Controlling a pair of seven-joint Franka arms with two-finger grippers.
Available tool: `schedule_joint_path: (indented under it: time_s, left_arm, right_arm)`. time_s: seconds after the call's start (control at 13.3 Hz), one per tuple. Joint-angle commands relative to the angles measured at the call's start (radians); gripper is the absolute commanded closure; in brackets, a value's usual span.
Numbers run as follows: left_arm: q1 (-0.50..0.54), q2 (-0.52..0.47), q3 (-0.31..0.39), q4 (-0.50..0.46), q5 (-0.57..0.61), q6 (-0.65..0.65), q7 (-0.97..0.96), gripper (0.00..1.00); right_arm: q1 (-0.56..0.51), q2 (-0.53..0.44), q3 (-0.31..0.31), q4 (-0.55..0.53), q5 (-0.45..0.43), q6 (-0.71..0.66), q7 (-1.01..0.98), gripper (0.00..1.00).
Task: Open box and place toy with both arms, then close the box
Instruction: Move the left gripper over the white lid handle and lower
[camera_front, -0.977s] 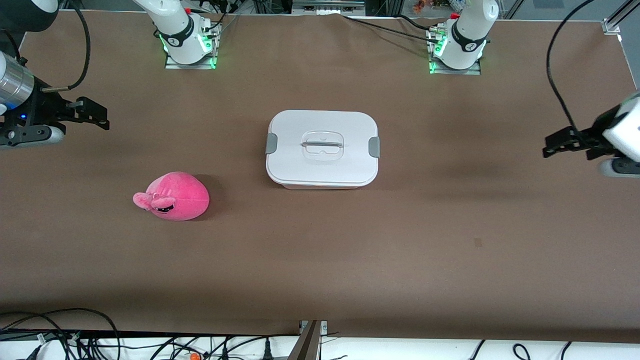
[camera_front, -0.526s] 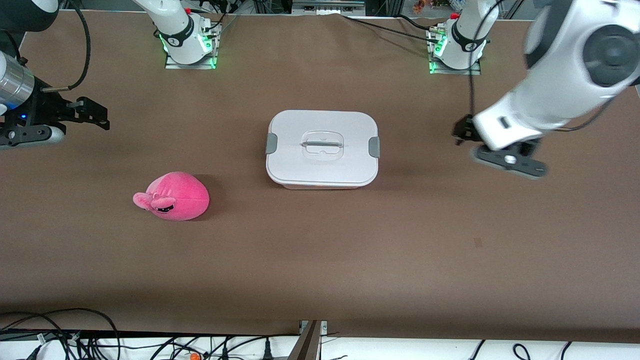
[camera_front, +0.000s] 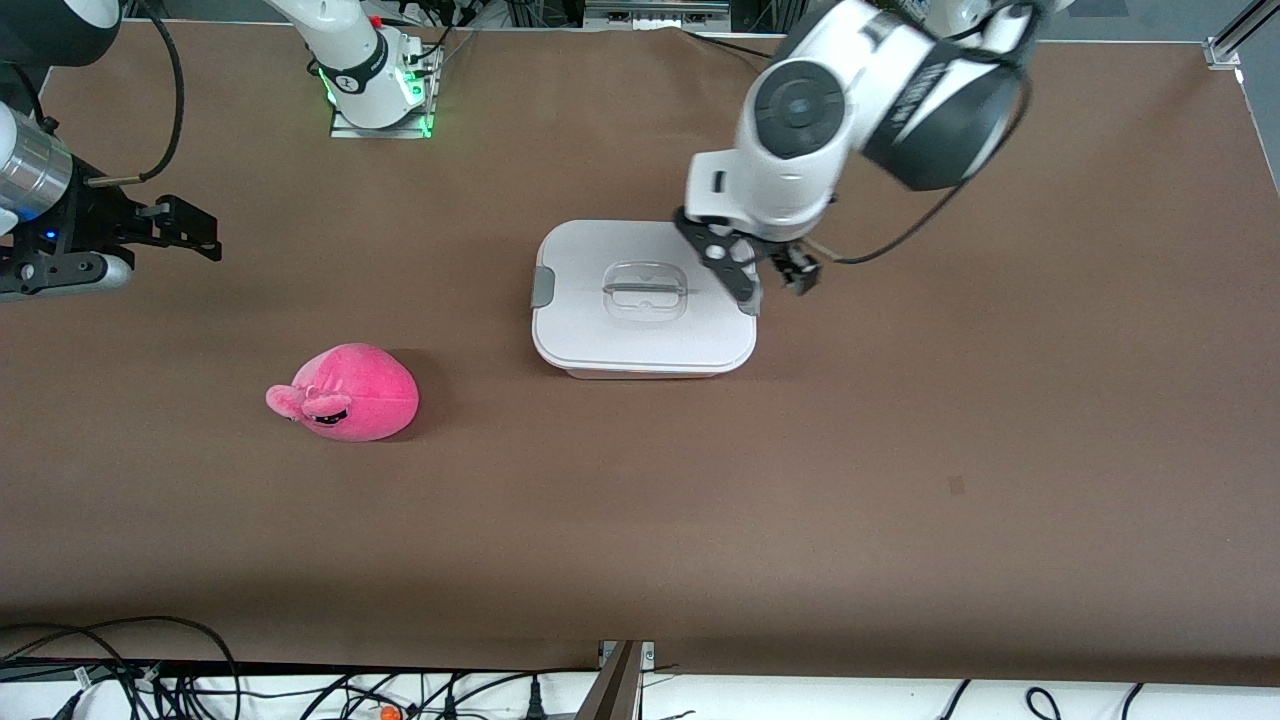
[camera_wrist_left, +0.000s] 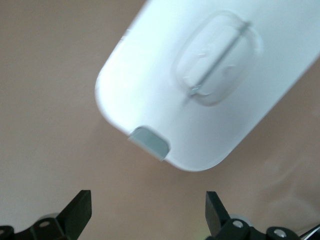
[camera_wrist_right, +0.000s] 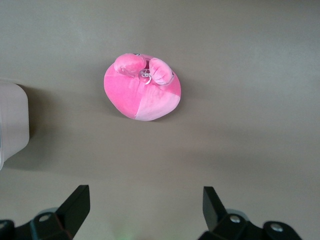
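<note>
The box (camera_front: 640, 330) stands shut at the table's middle, its white lid on, with a clear handle (camera_front: 645, 291) and a grey clip (camera_front: 542, 287) at the right arm's end. My left gripper (camera_front: 772, 282) is open and empty, over the box's edge at the left arm's end. The left wrist view shows the lid (camera_wrist_left: 150, 85), its handle (camera_wrist_left: 217, 57) and a grey clip (camera_wrist_left: 149, 142) ahead of the open left gripper (camera_wrist_left: 147, 212). The pink toy (camera_front: 350, 392) lies on the table nearer the camera, toward the right arm's end. My right gripper (camera_front: 200, 232) waits open and empty at that end. The right wrist view shows the toy (camera_wrist_right: 142, 95) ahead of the open right gripper (camera_wrist_right: 145, 210).
The right arm's base (camera_front: 375, 80) stands at the table's back edge. Black cables (camera_front: 150, 670) and a metal bracket (camera_front: 620, 680) lie along the edge nearest the camera. A corner of the box (camera_wrist_right: 12, 120) shows in the right wrist view.
My left arm has swung in from the left arm's end of the table to over the box's edge. The right arm, the toy and the box have not moved.
</note>
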Motion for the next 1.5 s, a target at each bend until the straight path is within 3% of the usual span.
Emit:
schedule_joint_path:
  time_s: [0.0, 0.3, 0.6, 0.9, 1.28, 1.35, 1.43]
  left_arm:
    - [-0.069, 0.094, 0.017, 0.101, 0.003, 0.06, 0.108, 0.0]
    - [-0.101, 0.149, 0.018, 0.09, 0.011, 0.274, 0.325, 0.0]
    - [-0.135, 0.172, 0.017, 0.082, 0.114, 0.3, 0.43, 0.0]
    - [-0.142, 0.221, 0.017, 0.068, 0.108, 0.365, 0.381, 0.0]
    - [-0.147, 0.208, 0.017, 0.025, 0.106, 0.357, 0.35, 0.0]
    - [-0.15, 0.206, 0.017, 0.025, 0.106, 0.352, 0.349, 0.1]
    - [-0.15, 0.2, 0.01, 0.025, 0.106, 0.339, 0.343, 0.39]
  right_arm:
    - [-0.001, 0.011, 0.002, 0.019, 0.013, -0.012, 0.005, 0.0]
    - [-0.001, 0.014, 0.002, 0.017, 0.013, -0.011, 0.003, 0.0]
    - [-0.001, 0.019, 0.002, 0.02, 0.013, -0.003, 0.005, 0.0]
    - [-0.001, 0.018, 0.002, 0.017, 0.013, -0.005, 0.005, 0.0]
    - [-0.001, 0.021, 0.002, 0.017, 0.013, -0.003, 0.003, 0.0]
    - [-0.001, 0.021, 0.002, 0.017, 0.013, -0.003, 0.005, 0.0]
    - [-0.001, 0.019, 0.002, 0.017, 0.013, -0.003, 0.005, 0.0]
